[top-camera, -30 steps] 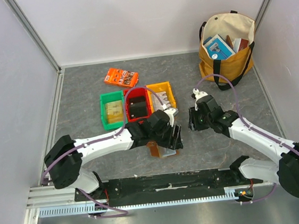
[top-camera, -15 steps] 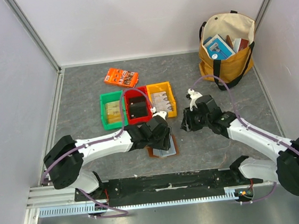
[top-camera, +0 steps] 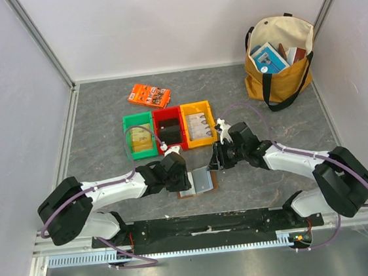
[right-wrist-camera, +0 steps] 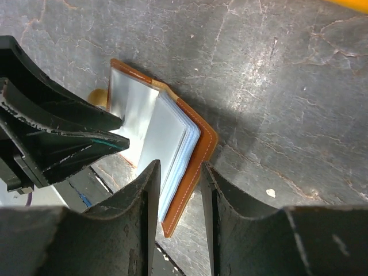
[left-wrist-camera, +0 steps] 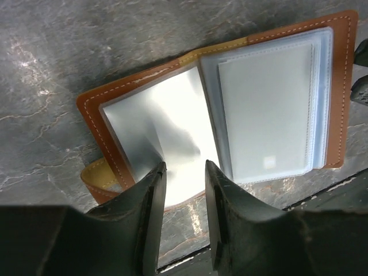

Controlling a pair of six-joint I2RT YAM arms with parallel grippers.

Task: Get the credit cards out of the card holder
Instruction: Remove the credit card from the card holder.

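The card holder [top-camera: 198,181], a brown leather wallet with pale blue lining, lies open on the table in front of the bins. In the left wrist view [left-wrist-camera: 109,132] its clear sleeves are fanned out, and a pale silvery card [left-wrist-camera: 264,109] shows through the right sleeve. My left gripper [top-camera: 185,177] is at its left edge; its jaws [left-wrist-camera: 183,172] are open over the near edge of the left sleeve. My right gripper [top-camera: 215,161] is at its right side; its jaws [right-wrist-camera: 179,172] are open and straddle the right cover's edge [right-wrist-camera: 195,172]. No dark grey card shows.
Green [top-camera: 138,137], red [top-camera: 169,130] and yellow [top-camera: 198,123] bins stand in a row just behind the wallet. An orange printed box [top-camera: 148,95] lies behind them. A tote bag [top-camera: 280,59] stands at the back right. The black front rail [top-camera: 206,224] runs close below the wallet.
My left gripper has drawn back to the left, and the wallet now lies open and flat. My right gripper has moved left and down to the wallet's right edge.
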